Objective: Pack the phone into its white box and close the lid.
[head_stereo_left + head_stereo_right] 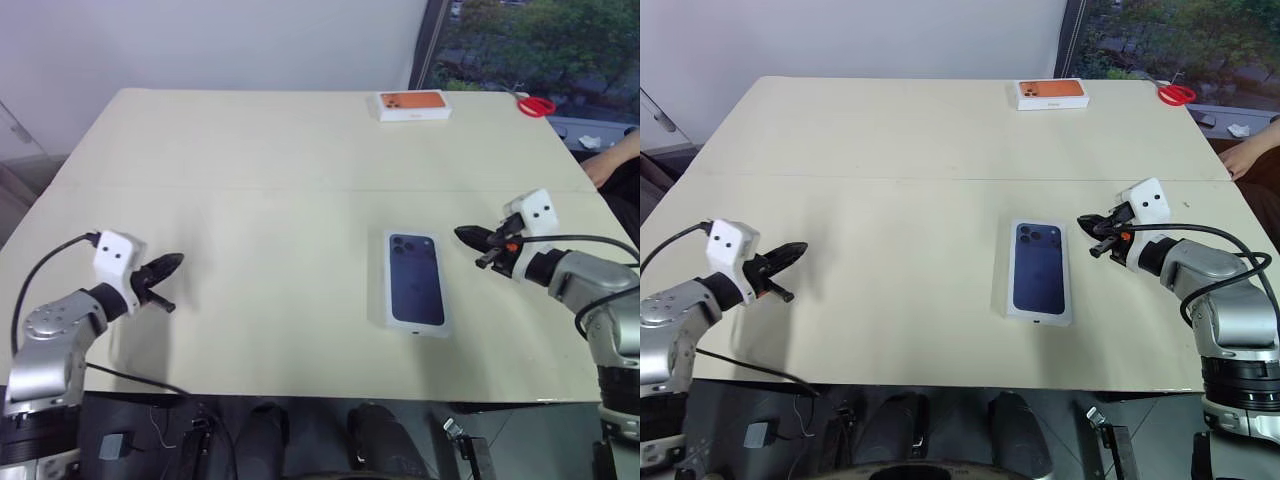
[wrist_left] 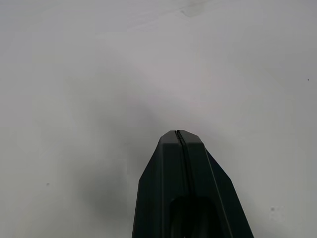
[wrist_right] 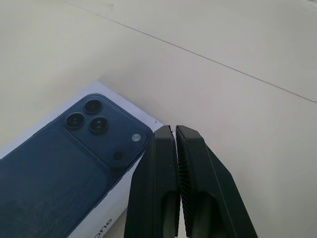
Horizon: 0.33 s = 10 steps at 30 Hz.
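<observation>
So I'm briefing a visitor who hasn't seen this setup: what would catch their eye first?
The lid, printed with a dark blue phone, lies flat near the table's middle. The right gripper hovers shut just beside it, the left gripper shut far off. An orange-topped box sits at the far edge.

The left gripper (image 2: 180, 136) rises as a dark, tapering wedge, its two black fingers (image 2: 166, 178) pressed flat together so that just a thin seam runs between them up to the blunt tip. Nothing is held between them. Beyond the tip lies a pale, plain surface, probably the table top (image 2: 74, 99), with a soft shadow spreading beside the fingers.
</observation>
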Motion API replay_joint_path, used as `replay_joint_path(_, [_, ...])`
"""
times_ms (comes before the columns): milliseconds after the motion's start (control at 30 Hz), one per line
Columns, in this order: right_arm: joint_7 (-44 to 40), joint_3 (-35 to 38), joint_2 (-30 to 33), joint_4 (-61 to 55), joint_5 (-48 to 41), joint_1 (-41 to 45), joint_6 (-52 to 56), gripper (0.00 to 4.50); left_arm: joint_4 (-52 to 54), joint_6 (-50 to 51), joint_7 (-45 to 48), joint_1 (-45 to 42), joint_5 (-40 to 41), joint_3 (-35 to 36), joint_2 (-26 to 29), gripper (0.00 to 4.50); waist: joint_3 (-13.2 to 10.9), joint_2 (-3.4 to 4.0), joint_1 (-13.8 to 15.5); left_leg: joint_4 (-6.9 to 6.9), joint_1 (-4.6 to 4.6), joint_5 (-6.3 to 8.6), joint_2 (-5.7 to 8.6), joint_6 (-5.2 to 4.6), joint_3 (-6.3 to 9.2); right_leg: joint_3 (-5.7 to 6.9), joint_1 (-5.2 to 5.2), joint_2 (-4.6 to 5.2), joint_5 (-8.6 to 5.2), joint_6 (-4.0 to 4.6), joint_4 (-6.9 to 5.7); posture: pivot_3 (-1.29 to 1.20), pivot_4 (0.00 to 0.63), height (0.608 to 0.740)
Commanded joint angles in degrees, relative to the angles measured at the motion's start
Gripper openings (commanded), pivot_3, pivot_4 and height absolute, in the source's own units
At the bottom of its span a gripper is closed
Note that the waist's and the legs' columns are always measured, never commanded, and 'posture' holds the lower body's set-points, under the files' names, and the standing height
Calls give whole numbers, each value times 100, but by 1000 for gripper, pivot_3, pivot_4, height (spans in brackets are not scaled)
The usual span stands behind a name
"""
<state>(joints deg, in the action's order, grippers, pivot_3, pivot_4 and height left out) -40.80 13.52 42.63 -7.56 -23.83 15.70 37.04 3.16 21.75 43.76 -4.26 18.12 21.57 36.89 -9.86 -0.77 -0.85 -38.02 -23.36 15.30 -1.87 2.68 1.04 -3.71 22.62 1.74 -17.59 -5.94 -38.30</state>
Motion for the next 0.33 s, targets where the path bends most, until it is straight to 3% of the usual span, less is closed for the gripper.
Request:
replay_joint_path(33, [-44, 83, -50, -52, -18, -8, -283, 183, 63, -91, -94, 24, 164, 310, 109, 0, 0, 0, -1, 0, 0, 0, 0, 0, 0, -1, 0, 0, 0, 0, 0, 0, 150, 726])
replay_joint_path(333, [-208, 24, -155, -174, -117, -61, -327, 183, 557, 181, -305, 305, 311, 318, 152, 0, 0, 0, 6, 1, -1, 0, -2, 0, 2, -1, 0, 1, 0, 0, 0, 0, 150, 726])
